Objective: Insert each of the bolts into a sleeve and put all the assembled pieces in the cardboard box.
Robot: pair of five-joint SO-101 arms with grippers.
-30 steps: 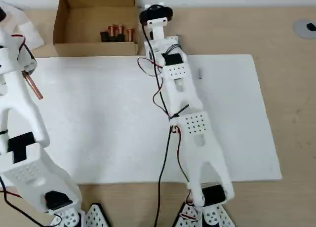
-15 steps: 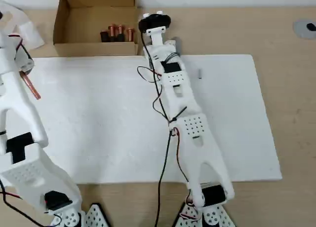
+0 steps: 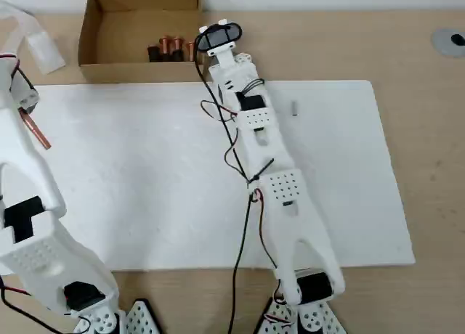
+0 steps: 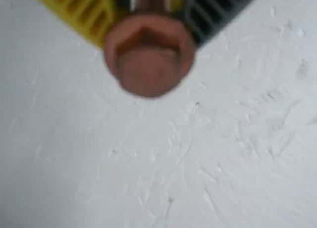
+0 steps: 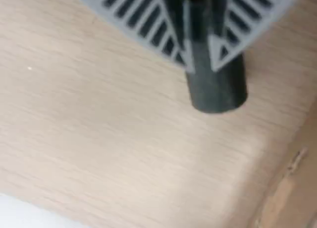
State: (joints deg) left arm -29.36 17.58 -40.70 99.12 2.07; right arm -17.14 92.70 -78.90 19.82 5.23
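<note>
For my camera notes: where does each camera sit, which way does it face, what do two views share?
High view: fixed above, facing down on table, white mat, cardboard box, left arm, right arm.
Left wrist view: on left wrist, facing down at the mat; left tool holds the bolt.
Right wrist view: on right wrist, facing down at the table; right tool holds the sleeve.
Shared: high and left wrist views both show the bolt.

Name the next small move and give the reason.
Probably swing the right claw, shut on the dark sleeve, over the white mat toward the left claw: that one grips a copper bolt, and the two parts sit far apart, not yet joined.
</note>
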